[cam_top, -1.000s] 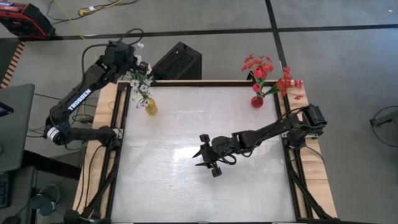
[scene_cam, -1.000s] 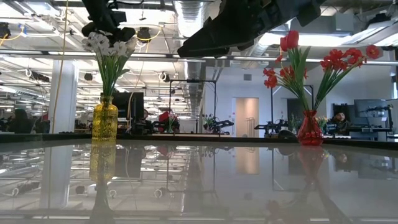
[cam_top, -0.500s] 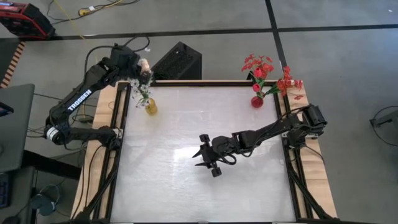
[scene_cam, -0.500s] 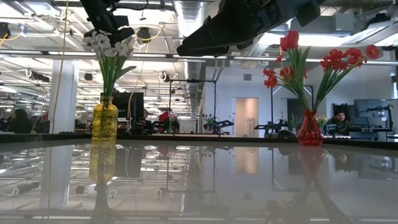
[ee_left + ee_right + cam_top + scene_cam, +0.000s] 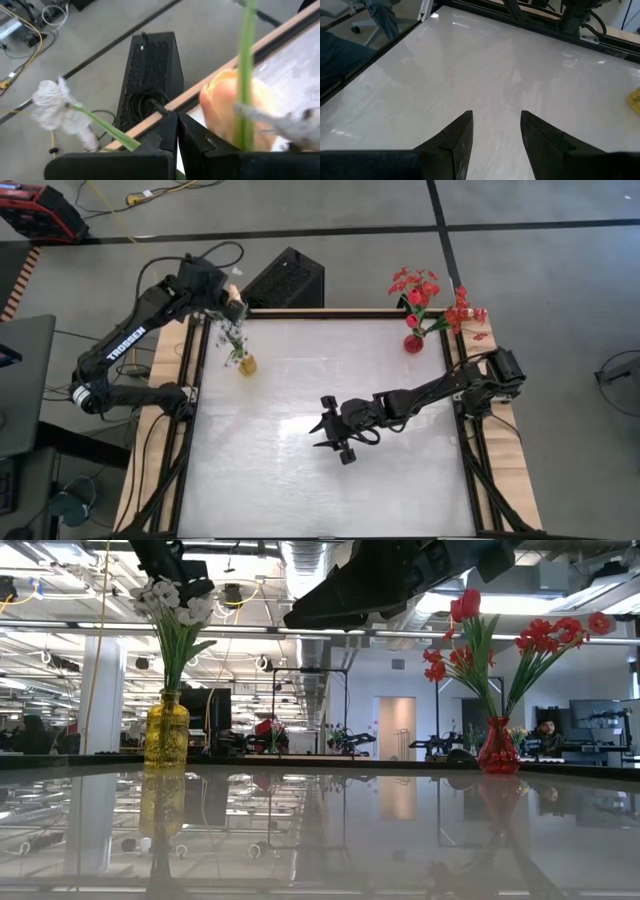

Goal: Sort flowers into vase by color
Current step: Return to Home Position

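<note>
— So, where do the flowers stand?

— In two glass vases at the far edge of the surface [image 5: 300, 490]. The white flowers [image 5: 178, 602], small ruffled blossoms on thin green stalks with narrow leaves, rise from the yellow vase [image 5: 166, 730] at the far left corner. It is a translucent amber bottle with a straight body and a slimmer neck. The red flowers [image 5: 500, 630], a tulip bud and flat round blossoms on long stalks, fan out of the red vase [image 5: 498, 750] at the far right corner, which is squat and round-bellied.

— And the surface itself?

— It is pale and glossy, and in the low view it mirrors both vases.

— What about the left tool [image 5: 232, 292]?

— It hangs above the white blossoms at the far left corner. In its wrist view the two dark fingers [image 5: 167, 132] are pressed almost together. A green stalk carrying a fuzzy white bloom runs down to their base, but I cannot tell whether it is pinched. Beyond them a black box [image 5: 150, 75] with a perforated face sits on the floor past the far edge.

— And the right tool [image 5: 325, 425]?

— It is released, with its tapering fingers [image 5: 460, 135] spread apart and nothing between them. It hovers over the bare middle of the surface, well apart from both vases.
</note>
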`<action>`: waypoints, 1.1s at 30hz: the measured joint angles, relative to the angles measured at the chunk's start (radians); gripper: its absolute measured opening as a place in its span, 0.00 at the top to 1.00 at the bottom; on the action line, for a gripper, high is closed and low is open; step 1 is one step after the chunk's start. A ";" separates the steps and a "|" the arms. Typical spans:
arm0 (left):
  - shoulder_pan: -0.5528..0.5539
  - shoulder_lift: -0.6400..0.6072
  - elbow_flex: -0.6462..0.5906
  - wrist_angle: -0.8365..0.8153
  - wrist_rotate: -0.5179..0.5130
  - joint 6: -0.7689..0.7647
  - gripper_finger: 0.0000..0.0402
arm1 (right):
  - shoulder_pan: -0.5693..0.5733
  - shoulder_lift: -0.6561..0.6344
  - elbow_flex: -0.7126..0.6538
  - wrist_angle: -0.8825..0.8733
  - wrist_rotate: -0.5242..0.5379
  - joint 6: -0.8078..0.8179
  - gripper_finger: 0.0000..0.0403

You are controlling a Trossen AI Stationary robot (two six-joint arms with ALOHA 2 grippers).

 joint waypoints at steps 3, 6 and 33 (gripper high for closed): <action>0.000 -0.024 0.000 0.017 0.009 0.001 1.00 | 0.000 0.000 0.000 0.000 0.000 0.007 0.53; 0.000 -0.055 0.000 0.023 0.033 0.023 1.00 | 0.000 0.000 0.000 0.000 0.000 0.007 0.53; -0.073 -0.405 -0.015 -0.123 0.662 0.052 0.74 | 0.000 0.000 0.000 -0.009 0.000 0.003 0.53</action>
